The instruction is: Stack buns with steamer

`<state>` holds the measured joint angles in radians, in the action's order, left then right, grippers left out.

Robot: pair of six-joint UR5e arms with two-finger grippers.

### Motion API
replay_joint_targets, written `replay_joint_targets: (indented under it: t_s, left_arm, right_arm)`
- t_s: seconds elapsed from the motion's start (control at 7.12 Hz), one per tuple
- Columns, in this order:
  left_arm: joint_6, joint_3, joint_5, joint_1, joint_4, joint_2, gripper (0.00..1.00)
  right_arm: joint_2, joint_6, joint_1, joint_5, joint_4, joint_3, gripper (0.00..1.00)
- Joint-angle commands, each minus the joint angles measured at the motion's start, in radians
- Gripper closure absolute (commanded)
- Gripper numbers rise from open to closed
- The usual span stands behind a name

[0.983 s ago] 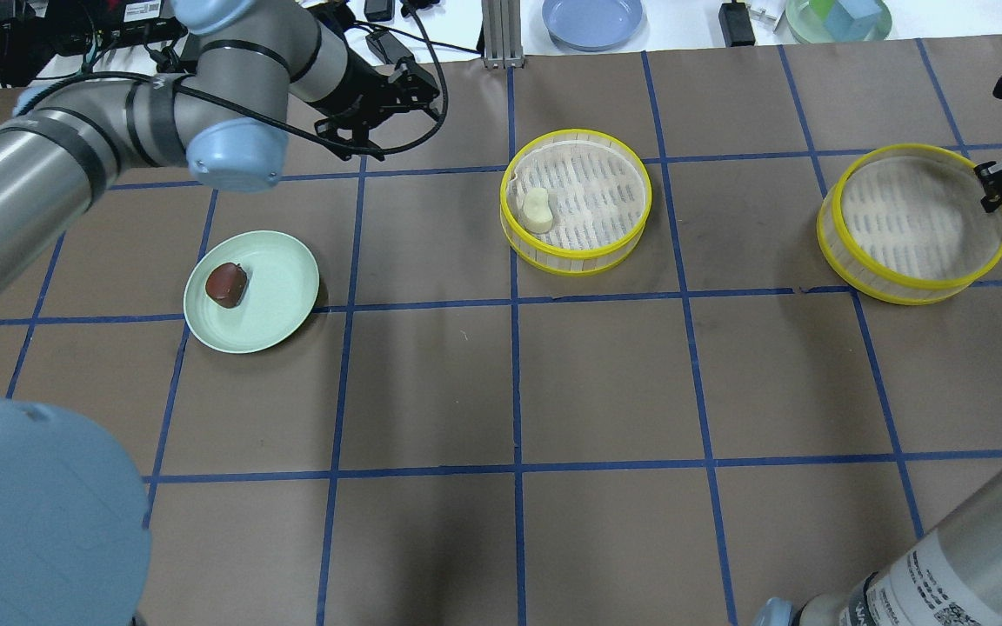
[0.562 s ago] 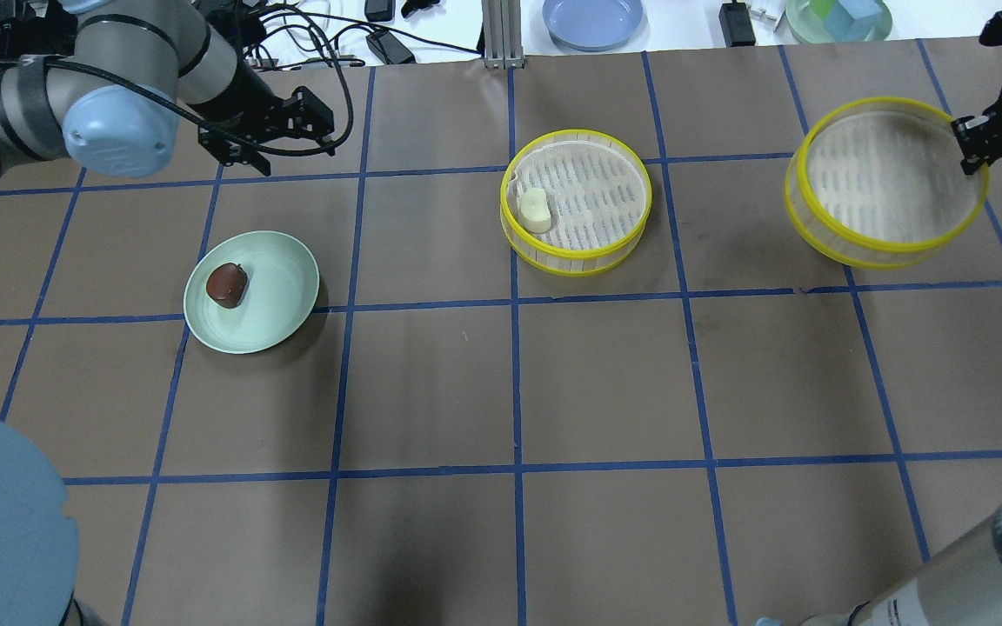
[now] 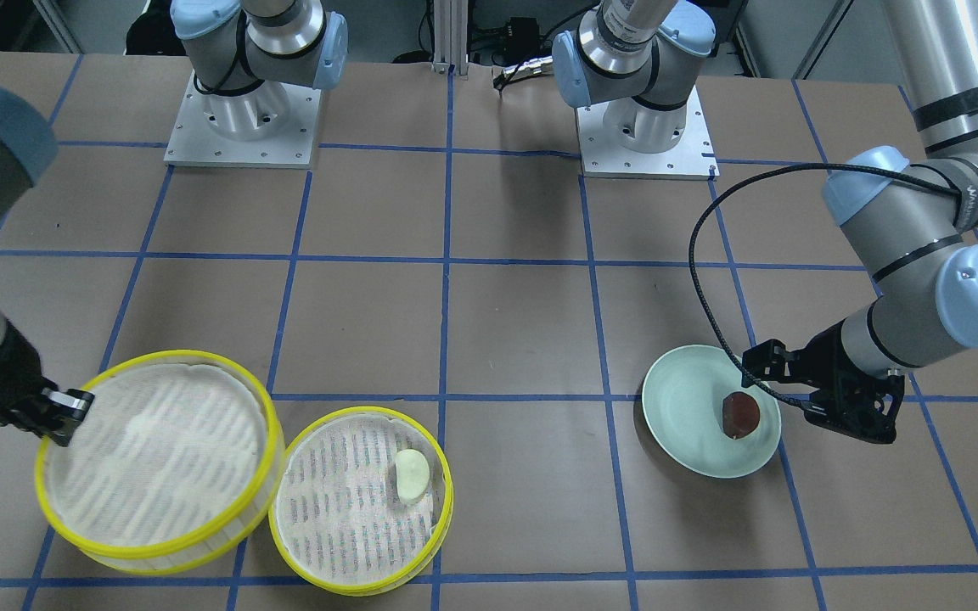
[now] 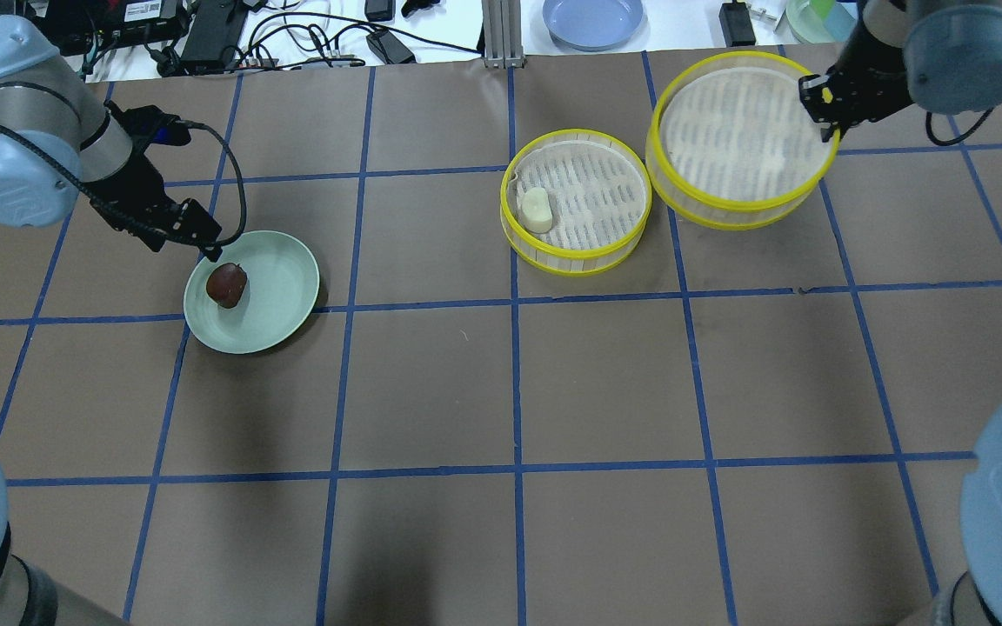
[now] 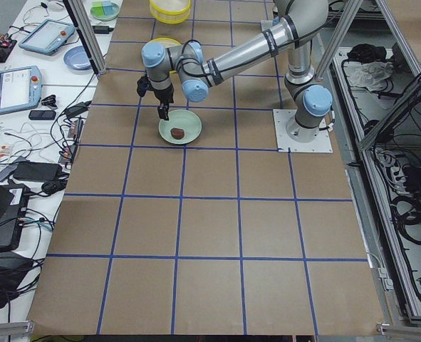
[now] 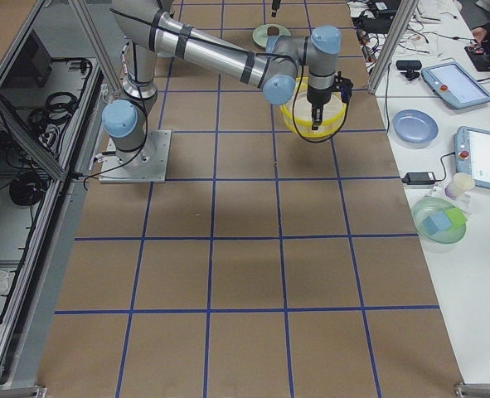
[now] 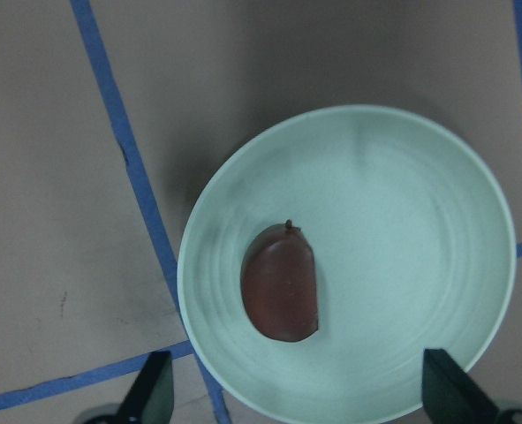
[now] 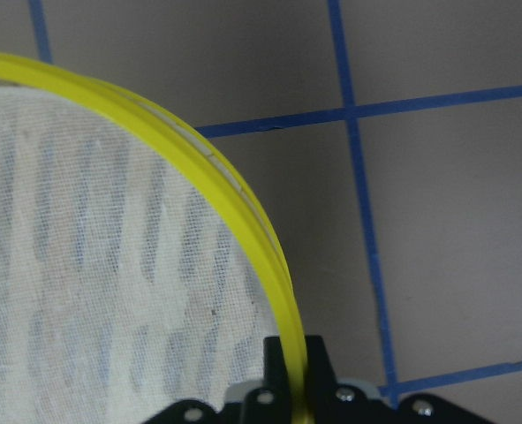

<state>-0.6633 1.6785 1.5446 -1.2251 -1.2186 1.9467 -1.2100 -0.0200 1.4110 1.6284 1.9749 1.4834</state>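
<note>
The dark reddish-brown bun (image 4: 226,284) lies on the pale green plate (image 4: 283,296) at the left. My left gripper (image 4: 201,243) is open just above the plate's far-left rim; in the left wrist view the bun (image 7: 283,284) sits between its spread fingertips (image 7: 155,393). The cream bun (image 4: 537,210) lies in a yellow-rimmed steamer tray (image 4: 605,187) at table centre. My right gripper (image 4: 818,109) is shut on the rim of a second, empty steamer tray (image 4: 740,130), held lifted beside the first tray. The pinched rim shows in the right wrist view (image 8: 243,238).
A blue plate (image 4: 592,19), a green bowl with blocks (image 6: 439,220), cables (image 4: 292,35) and an aluminium post (image 4: 498,35) are on the white bench past the table's far edge. Blue tape lines grid the brown table.
My right gripper has carried the empty steamer tray leftward and up, to beside the centre tray. My left arm has swung from the table's back down to the plate with the brown bun.
</note>
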Motion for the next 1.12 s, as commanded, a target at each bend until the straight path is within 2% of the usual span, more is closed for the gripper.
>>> replay_joint_targets:
  t_s: [0.0, 0.14, 0.56, 0.84, 0.98]
  left_arm:
    - [-0.062, 0.033, -0.096, 0.016, 0.008, 0.023, 0.0]
    - [-0.058, 0.053, -0.163, 0.016, 0.01, 0.027, 0.0]
    - [-0.062, 0.076, -0.159, 0.016, 0.169, 0.11, 0.0]
    - [-0.062, 0.075, -0.158, 0.016, 0.169, 0.123, 0.0]
    - [-0.064, 0.069, -0.137, 0.016, 0.169, 0.124, 0.34]
  right_arm:
    - [0.018, 0.238, 0.159, -0.001, 0.01, -0.002, 1.0]
    - [0.038, 0.294, 0.172, -0.015, 0.018, -0.008, 1.0]
    - [0.102, 0.44, 0.25, -0.027, 0.036, -0.034, 1.0]
    - [0.136, 0.428, 0.253, -0.025, 0.053, -0.035, 1.0]
    - [0.138, 0.428, 0.253, -0.028, 0.051, -0.035, 1.0]
